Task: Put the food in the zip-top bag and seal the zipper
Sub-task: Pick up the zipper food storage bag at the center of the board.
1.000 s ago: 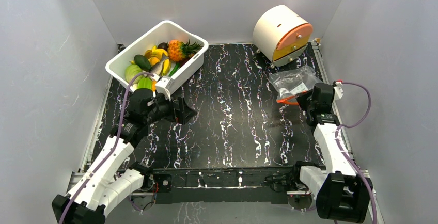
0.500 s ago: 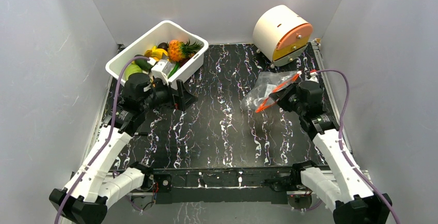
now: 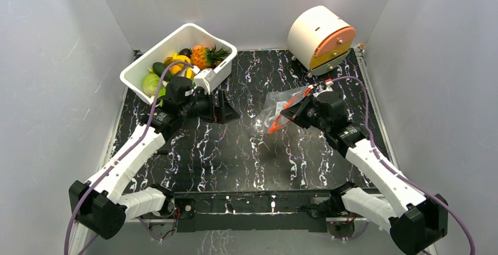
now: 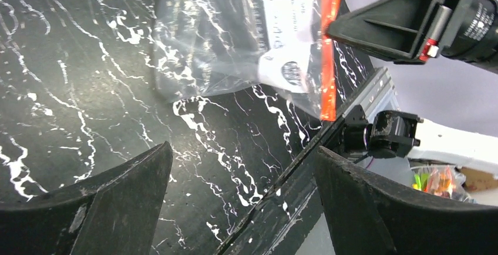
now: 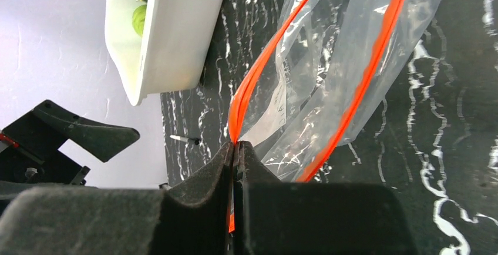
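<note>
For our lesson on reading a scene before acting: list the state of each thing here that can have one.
Crinkly clear plastic zip-top bag: hangs from the right gripper, mouth parted.
Red zipper strip: unsealed, its two sides apart.
Right gripper: shut on the red zipper strip.
Left gripper: open, empty.
White rectangular plastic tub: upright, part full.
Colourful toy fruits and vegetables: lying in the tub, none in the bag.

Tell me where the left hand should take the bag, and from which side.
Pinch the free red strip of the bag, coming from the tub side. The right hand holds only the other strip, the mouth gapes, and the open left hand faces it.
</note>
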Controlling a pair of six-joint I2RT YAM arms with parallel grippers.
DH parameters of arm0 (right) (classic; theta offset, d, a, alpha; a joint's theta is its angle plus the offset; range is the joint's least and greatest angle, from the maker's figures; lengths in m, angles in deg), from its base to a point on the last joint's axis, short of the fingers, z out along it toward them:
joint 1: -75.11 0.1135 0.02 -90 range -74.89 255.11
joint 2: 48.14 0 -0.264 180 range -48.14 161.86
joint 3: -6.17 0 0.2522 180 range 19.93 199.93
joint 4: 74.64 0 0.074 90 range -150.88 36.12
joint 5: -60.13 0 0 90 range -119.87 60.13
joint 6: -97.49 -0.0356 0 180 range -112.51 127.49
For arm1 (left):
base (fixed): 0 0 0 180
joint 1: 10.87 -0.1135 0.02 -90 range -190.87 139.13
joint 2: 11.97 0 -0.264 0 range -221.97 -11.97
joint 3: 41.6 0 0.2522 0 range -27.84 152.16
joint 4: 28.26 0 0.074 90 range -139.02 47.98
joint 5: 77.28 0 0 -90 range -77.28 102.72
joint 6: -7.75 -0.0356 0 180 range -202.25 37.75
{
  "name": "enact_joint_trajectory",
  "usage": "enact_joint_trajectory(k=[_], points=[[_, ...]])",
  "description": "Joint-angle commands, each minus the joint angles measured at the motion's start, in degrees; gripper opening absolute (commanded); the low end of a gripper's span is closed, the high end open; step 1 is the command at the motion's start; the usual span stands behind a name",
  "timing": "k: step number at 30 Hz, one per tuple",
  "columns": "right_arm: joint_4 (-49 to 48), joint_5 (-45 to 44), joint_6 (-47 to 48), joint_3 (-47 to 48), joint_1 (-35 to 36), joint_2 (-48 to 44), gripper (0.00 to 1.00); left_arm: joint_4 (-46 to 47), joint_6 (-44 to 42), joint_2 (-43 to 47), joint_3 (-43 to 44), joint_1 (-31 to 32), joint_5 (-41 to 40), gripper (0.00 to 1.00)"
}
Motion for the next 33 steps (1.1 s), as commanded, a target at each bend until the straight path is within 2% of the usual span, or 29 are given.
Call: enact_joint_trajectory(k=[1,4,8,16,28,33], points=[[-9.16,-0.99,-3.49,1.23,3.99,1.88,0.0,0.8,-1.77,0.4,1.93,4.63,-1.61,0.87],[-12.11,1.03,-5.8,1.59,5.76,4.89,0.0,-0.01,-3.41,-0.96,2.66,7.86,-3.9,0.86],[-13.36,-1.39,-6.65,3.71,10.08,7.42,0.0,0.57,-5.59,-1.39,2.62,10.73,-6.7,0.84],[-15.04,-4.67,-6.35,8.09,16.64,12.77,0.0,3.78,-6.5,-1.27,-0.73,11.44,-8.9,0.8],[-19.28,-3.42,-8.38,7.27,18.9,15.61,0.0,4.12,-8.15,-3.71,-2.81,11.54,-11.75,0.73],[-19.22,-3.03,-7.9,7.71,19.32,16.04,0.0,4.45,-8.15,-5.27,-2.94,11.69,-11.7,0.59]])
